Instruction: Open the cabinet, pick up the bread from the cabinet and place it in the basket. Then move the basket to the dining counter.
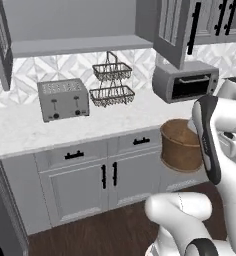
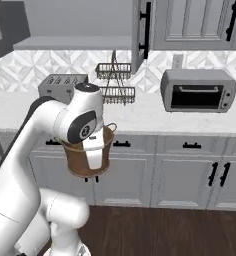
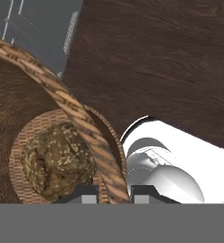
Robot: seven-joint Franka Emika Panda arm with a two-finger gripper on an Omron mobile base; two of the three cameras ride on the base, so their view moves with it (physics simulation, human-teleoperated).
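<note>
The round brown basket [image 1: 177, 145] hangs in the air in front of the grey lower cupboards, off the worktop. My gripper [image 3: 115, 194] is shut on a woven band of the basket [image 3: 61, 99], rim or handle, which runs between the two fingertips. At the bottom of the basket lies the bread [image 3: 57, 159], a speckled brown lump. From the right base view my arm covers part of the basket [image 2: 75, 160]. Above the worktop the cabinet [image 1: 75, 45] stands with its glass-paned door [image 1: 171, 30] swung out. The dining counter is out of view.
On the marble worktop [image 1: 20, 130] stand a toaster [image 1: 62, 100], a black two-tier wire rack [image 1: 111, 82] and a toaster oven [image 1: 187, 82]. The open door [image 2: 140, 35] juts out over the worktop. Dark wooden floor [image 3: 156, 57] lies below the basket.
</note>
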